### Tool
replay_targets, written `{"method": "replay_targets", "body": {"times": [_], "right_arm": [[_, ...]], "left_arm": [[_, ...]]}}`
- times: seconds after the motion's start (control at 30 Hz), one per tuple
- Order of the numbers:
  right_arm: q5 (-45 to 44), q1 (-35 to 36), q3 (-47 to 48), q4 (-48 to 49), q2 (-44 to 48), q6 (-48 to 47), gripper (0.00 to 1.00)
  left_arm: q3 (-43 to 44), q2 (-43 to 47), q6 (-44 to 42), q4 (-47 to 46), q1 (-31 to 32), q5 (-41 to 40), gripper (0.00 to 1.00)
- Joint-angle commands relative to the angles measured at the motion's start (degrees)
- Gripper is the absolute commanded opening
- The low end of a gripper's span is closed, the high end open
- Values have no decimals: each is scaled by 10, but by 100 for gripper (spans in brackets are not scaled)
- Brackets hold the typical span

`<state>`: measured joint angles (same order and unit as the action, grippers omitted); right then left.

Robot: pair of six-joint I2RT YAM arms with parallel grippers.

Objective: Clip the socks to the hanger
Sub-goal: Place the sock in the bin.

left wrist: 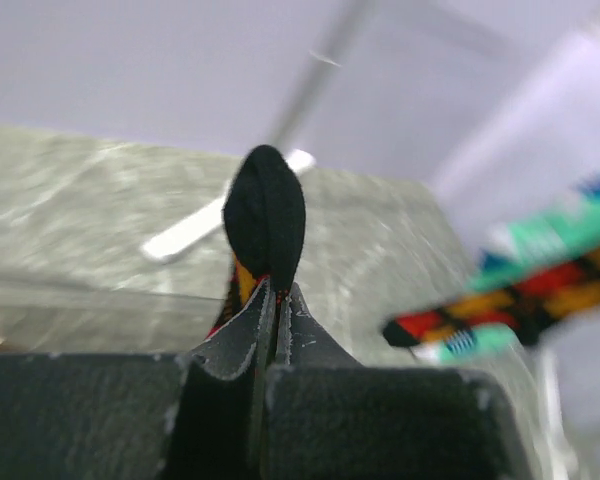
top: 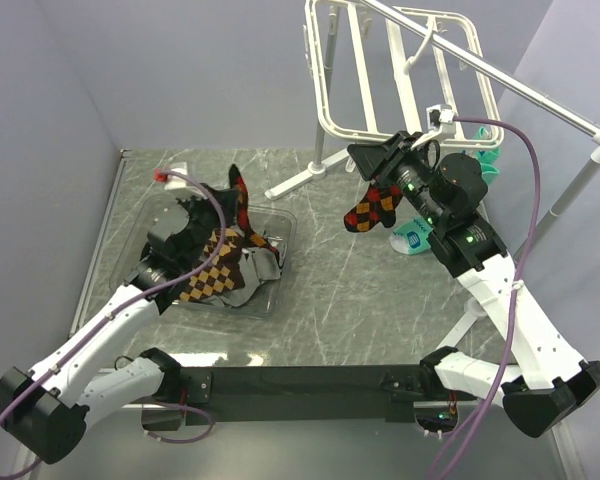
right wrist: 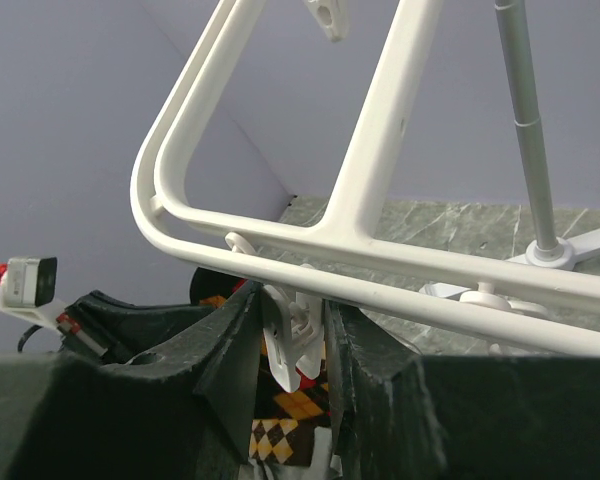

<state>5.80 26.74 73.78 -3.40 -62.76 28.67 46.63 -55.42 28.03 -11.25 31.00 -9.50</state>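
My left gripper is shut on an argyle sock and holds it up over the clear tray; in the left wrist view the sock's black end sticks up from the pinched fingertips. My right gripper sits at the lower rim of the white hanger. Its jaws press both sides of a white clip under the hanger's rim. A second argyle sock hangs just below that gripper; what holds it is hidden. A mint-green sock hangs above the table.
The clear tray holds more argyle socks. The silver pole stand crosses above the hanger, with a white foot on the table. Another mint sock shows behind the right arm. Grey walls close off the left and back.
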Motion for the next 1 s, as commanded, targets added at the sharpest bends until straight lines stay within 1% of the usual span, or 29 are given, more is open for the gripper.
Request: {"method": "replay_targets", "body": {"times": [0.0,0.13,0.17,0.23,0.33,0.37,0.43,0.47,0.5,0.53,0.57,0.6,0.63,0.67,0.7,0.73,0.77,0.83,0.87,0.9,0.93,0.97], "right_arm": [[-7,-2,-5,28,14,-6,0],[-5,-3,-5,28,12,-4,0],[-6,-1,-5,29,12,-4,0],[-5,-2,-6,30,11,-2,0],[-4,-3,-7,30,7,-4,0],[-5,-2,-6,27,6,-5,0],[-6,-2,-3,25,4,-6,0],[-8,-2,-3,23,3,-7,0],[-8,-3,-2,23,4,-8,0],[-9,-3,-2,23,3,-10,0],[-9,-3,-1,22,3,-10,0],[-9,-3,-1,22,2,-11,0],[-9,-2,-1,23,2,-11,0],[-9,-3,-1,22,1,-10,0],[-7,-2,-1,22,0,-10,0],[-6,-2,-2,22,0,-8,0],[-6,-3,-2,22,-1,-8,0],[-5,-3,-4,23,-1,-6,0],[-5,-3,-3,23,-2,-6,0],[-5,-3,-4,23,-3,-5,0],[-4,-3,-4,23,-3,-3,0],[-2,-2,-4,24,-3,-3,0]], "left_arm": [[-23,29,81,35,-26,-143,1],[-44,28,129,66,-76,-150,1],[-50,18,141,75,-97,-149,1],[-62,10,182,93,-115,-151,1],[-103,3,242,99,-151,-163,1],[-131,8,257,98,-177,-159,1],[-155,18,307,105,-204,-164,1],[-173,34,324,131,-222,-174,6],[-181,43,351,141,-228,-190,12],[-187,53,361,154,-231,-222,25],[-190,73,373,187,-233,-243,58],[-190,84,384,198,-233,-256,70],[-190,94,377,201,-233,-264,81],[-186,113,362,199,-232,-267,87],[-182,119,320,185,-233,-264,88],[-178,124,296,177,-233,-253,89],[-168,132,229,137,-232,-206,88],[-149,124,172,117,-229,-126,86],[-126,116,130,117,-226,-48,84],[-111,103,112,101,-219,-21,84],[-96,69,94,111,-191,-4,82],[-60,48,77,126,-169,4,82]]}}
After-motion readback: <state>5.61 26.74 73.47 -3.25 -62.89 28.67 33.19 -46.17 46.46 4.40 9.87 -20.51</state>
